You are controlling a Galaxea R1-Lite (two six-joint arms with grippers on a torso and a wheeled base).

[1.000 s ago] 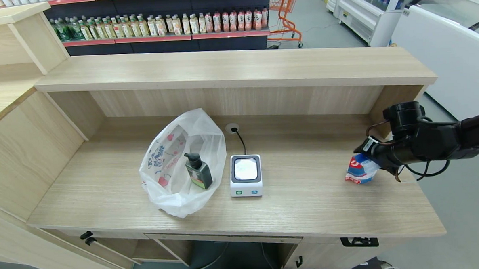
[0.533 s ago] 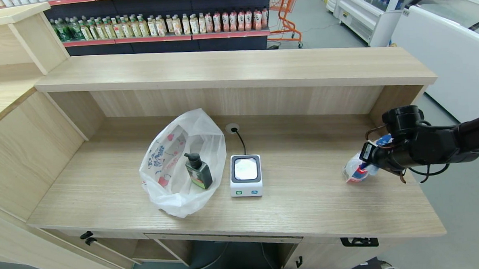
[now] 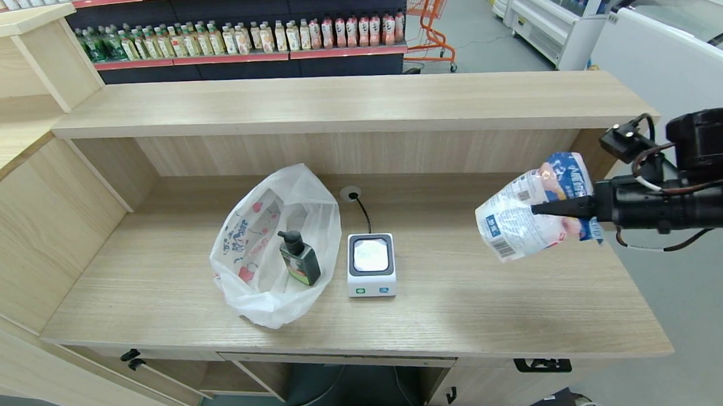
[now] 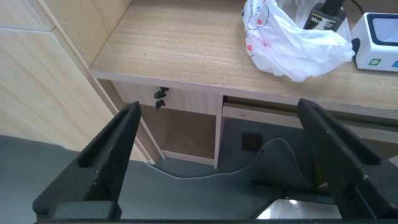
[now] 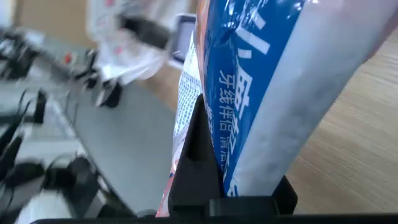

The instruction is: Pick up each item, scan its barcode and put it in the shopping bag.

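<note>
The right gripper (image 3: pixel 540 208) is clamping a blue-and-white packet of dental floss picks across its middle. It is holding the packet in the air above the wooden counter (image 3: pixel 463 296), at about 3 o'clock from the barcode scanner (image 3: pixel 371 263). The packet's barcode (image 3: pixel 506 249) is facing up and outward, so it probably needs turning toward the scanner's window. At 9 o'clock from the scanner the shopping bag (image 3: pixel 312 196) is lying open, ready for items, with a pump bottle (image 3: pixel 300 259) sitting in it. The left gripper (image 4: pixel 219 107) is hanging spread wide and empty off the counter's near edge, out of the way.
</note>
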